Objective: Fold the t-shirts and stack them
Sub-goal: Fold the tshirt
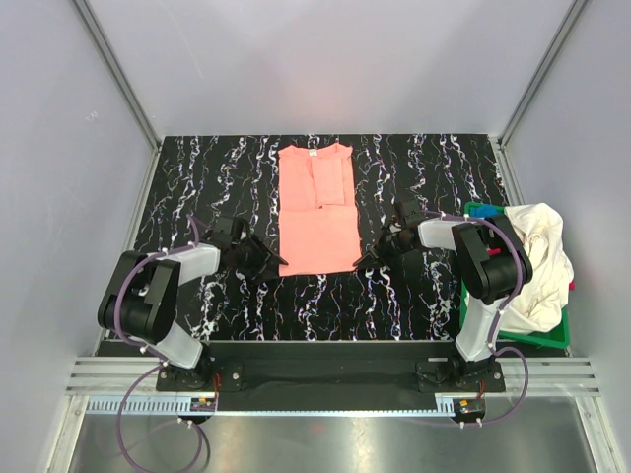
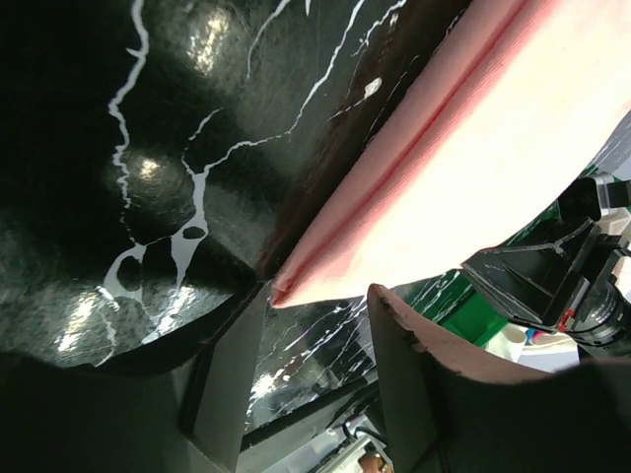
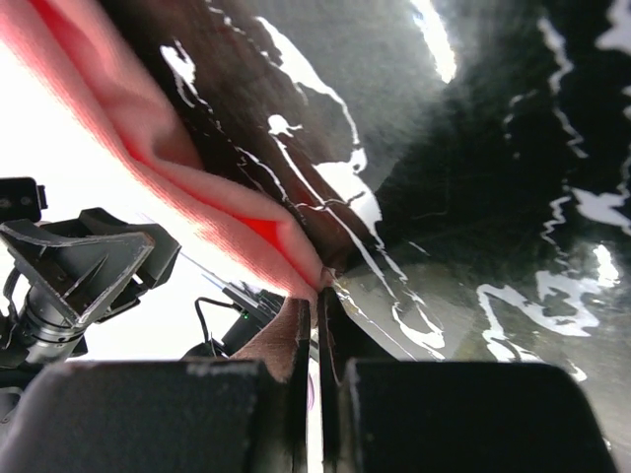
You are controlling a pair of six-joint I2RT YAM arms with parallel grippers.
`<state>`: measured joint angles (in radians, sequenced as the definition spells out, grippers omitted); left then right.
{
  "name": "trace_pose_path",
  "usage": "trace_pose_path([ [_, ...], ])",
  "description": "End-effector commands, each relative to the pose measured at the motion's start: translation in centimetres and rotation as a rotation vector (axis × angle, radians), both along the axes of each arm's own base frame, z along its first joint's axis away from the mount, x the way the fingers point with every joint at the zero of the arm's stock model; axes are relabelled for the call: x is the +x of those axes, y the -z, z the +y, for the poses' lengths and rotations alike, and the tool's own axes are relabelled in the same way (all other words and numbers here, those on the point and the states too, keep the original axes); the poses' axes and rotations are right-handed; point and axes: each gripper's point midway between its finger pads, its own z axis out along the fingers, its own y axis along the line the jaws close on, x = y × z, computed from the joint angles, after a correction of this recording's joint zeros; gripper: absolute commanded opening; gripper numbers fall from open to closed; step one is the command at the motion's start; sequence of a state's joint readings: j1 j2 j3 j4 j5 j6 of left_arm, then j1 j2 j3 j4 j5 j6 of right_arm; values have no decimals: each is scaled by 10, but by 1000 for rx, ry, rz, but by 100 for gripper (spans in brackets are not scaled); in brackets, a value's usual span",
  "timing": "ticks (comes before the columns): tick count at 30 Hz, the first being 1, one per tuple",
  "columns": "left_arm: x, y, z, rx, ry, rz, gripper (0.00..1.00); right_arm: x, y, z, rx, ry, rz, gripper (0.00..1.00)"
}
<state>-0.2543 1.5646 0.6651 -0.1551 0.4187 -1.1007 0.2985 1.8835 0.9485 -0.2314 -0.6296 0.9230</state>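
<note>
So we're at the second fold on the salmon-pink t-shirt point(image 1: 317, 210). It lies in the middle of the black marbled table point(image 1: 197, 177), already folded lengthwise into a narrow strip with the collar at the far end, and both arms are down at its near hem. The right gripper point(image 1: 367, 258) is clamped tight on the near right corner; in its wrist view you can see the pink cloth pinched right between the fingers point(image 3: 286, 335). The left gripper point(image 1: 268, 260) isn't holding anything yet: its fingers point(image 2: 399, 384) stand apart with the near left corner sitting just between the tips, not squeezed. My read is the next move needs the left jaws to bite that corner properly (all the layers, not just the top one, or it'll peel open), then both arms lift together and carry the hem toward the collar evenly so the edges line up. As for containers, there's the green basket point(image 1: 537, 341) at the right edge of the table, with a cream-white shirt point(image 1: 537, 261) heaped in it and spilling over the rim, plus a bit of blue point(image 1: 485, 210) peeking out at the far end. Can't tell what else is buried under there.
</note>
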Motion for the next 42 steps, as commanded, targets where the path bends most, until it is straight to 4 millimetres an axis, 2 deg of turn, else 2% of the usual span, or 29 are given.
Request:
trace_pose_path([
  [1,-34,40,16,109,-4,160,53,15,-17,5,13,-1,-60,0],
  [5,-38,46,19,126,-17,187,50,16,-17,6,14,-5,-61,0],
  [7,-35,48,20,131,-20,180,45,16,-17,5,13,-7,-64,0],
  [9,-30,49,21,138,-23,167,32,16,-17,5,11,-12,-63,0],
  [12,-18,50,21,136,-16,139,20,15,-15,4,7,-19,-62,0],
  [13,-9,47,20,135,-8,117,3,14,-14,4,5,-25,-64,0],
  [16,5,38,24,200,60,65,0,14,-14,1,-23,-73,-90,0],
  [18,5,26,25,240,87,4,0,9,-17,-3,-46,-122,-117,0],
  [20,-5,14,22,257,131,-36,0,-2,-17,-7,-62,-180,-126,0],
  [23,-36,14,18,266,181,-29,0,-27,-20,-10,-63,-249,-122,0],
  [24,-41,1,15,252,183,-76,0,-43,-14,-14,-78,-288,-122,0],
  [25,-59,7,18,268,193,-53,0,-51,-22,-12,-76,-313,-151,0],
  [26,-71,5,12,260,207,-55,0,-63,-23,-13,-79,-341,-153,0],
  [29,-105,-4,11,262,219,-78,0,-104,-26,-16,-102,-393,-154,0],
  [30,-111,-7,11,257,218,-86,0,-121,-21,-19,-114,-399,-130,0],
  [31,-123,-12,16,252,213,-106,0,-134,-32,-13,-110,-433,-169,0],
  [33,-140,-15,16,239,215,-112,0,-160,-37,-14,-102,-426,-167,0],
  [35,-158,-27,16,212,216,-124,0,-182,-40,-11,-85,-412,-136,0],
  [39,-182,-35,17,131,176,-121,0,-218,-49,-16,-72,-401,-143,0],
  [42,-186,-49,15,89,170,-144,0,-229,-56,-19,-75,-399,-126,0],
])
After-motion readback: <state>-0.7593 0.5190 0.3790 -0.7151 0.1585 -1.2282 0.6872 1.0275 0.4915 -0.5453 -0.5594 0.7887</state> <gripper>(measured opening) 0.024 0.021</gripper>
